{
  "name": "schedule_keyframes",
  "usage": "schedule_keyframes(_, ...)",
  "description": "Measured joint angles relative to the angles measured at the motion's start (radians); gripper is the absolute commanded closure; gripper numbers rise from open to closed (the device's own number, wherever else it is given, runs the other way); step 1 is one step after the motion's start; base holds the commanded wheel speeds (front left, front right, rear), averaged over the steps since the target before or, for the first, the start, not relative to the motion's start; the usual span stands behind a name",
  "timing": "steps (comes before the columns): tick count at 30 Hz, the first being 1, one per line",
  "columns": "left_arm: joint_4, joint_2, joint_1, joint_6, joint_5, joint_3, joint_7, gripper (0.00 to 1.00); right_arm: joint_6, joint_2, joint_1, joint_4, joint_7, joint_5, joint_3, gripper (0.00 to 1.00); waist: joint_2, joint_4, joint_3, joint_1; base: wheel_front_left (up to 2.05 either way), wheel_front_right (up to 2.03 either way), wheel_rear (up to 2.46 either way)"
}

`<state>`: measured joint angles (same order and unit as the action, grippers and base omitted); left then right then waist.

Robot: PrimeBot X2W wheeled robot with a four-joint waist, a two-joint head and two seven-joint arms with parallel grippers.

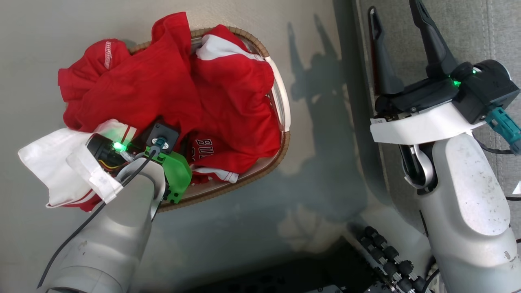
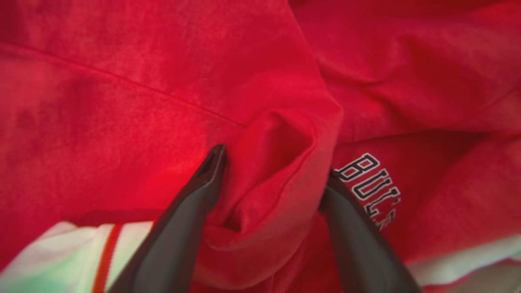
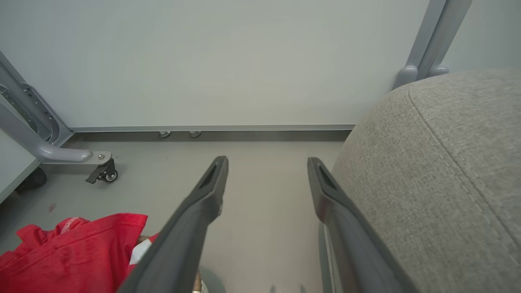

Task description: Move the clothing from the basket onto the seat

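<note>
At the far left, a white panel [image 1: 53,162] with a thin red stripe hangs out over the edge of the basket [image 1: 281,156]. It belongs to the clothing [image 1: 163,89], a heap of red garments that fills the basket and spills over its left and far rim. None of the clothing lies on the seat [image 1: 468,36]. The basket stands on the pale floor [image 1: 317,228], well left of the seat. The left arm reaches down into the near left part of the heap. In the left wrist view the left gripper [image 2: 274,162] has its jaws wide apart, and its two dark fingers [image 2: 191,211] are sunk into the cloth on either side of a raised red fold. The fold sits between them unpinched. Just right of the right finger, white lettering [image 2: 368,183] shows on a lower layer. Right of the basket is bare floor crossed by the shadows of the arms. Further right, the right gripper [image 1: 394,7] is up above the left edge of the seat, its jaws spread and nothing between them. In the right wrist view its fingers point toward a pale wall [image 3: 244,61] and a wheeled metal frame [image 3: 99,169]. The grey seat, with its stitched seam, fills the right side, just beside the right finger.
</note>
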<state>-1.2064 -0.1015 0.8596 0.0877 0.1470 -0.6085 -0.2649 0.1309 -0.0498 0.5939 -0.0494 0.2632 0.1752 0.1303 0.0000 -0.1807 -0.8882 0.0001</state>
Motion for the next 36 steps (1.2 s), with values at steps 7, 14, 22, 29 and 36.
schedule_keyframes(7, 0.071, 0.009, -0.056, -0.002, 0.062, 0.06, 0.0, 1.0, 0.0, 0.0, -0.016, -0.043, 0.0, 0.005, 0.009, 0.0, 0.0, -0.002, 0.063, 0.0, 0.0, 0.0, 0.0)
schedule_keyframes(14, 0.176, 0.018, -0.189, -0.008, 0.108, 0.127, 0.0, 1.0, 0.0, 0.0, -0.064, -0.087, 0.0, 0.003, 0.015, 0.0, 0.0, 0.003, 0.176, 0.0, 0.0, 0.0, 0.0)
schedule_keyframes(22, 0.324, 0.031, -0.344, -0.01, 0.115, 0.192, 0.0, 1.0, 0.0, 0.001, -0.162, -0.143, 0.0, -0.013, 0.002, 0.0, 0.0, 0.024, 0.341, -0.0001, 0.0, 0.0, 0.0)
schedule_keyframes(29, 0.467, 0.045, -0.46, -0.003, 0.106, 0.234, 0.0, 1.0, 0.0, 0.002, -0.259, -0.186, 0.0, -0.026, 0.002, 0.0, 0.0, 0.052, 0.495, -0.0001, 0.0, 0.0, 0.0)
schedule_keyframes(36, 0.625, 0.049, -0.538, 0.011, 0.086, 0.251, 0.001, 1.0, 0.0, 0.001, -0.35, -0.206, 0.0, -0.018, 0.004, 0.0, 0.0, 0.079, 0.647, -0.0002, 0.0, 0.0, 0.0)
